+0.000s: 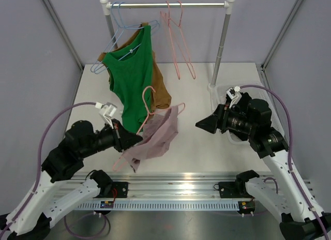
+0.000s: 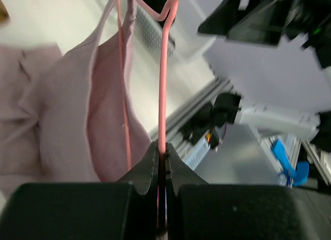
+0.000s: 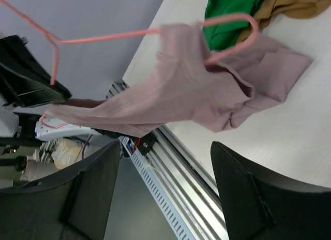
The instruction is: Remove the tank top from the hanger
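One pink hanger (image 2: 163,85) in left gripper (image 2: 163,165), tank top (image 3: 170,90) draped

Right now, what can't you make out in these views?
- Left wrist: the hanger's hook, cut off by the top edge; background blurred.
- Top view: whether the left claw closes on the hanger; too small and dark.
- Right wrist: much of the hanger's frame, inside the tank top.
- Top view: what the brown top hangs on, behind the green top.
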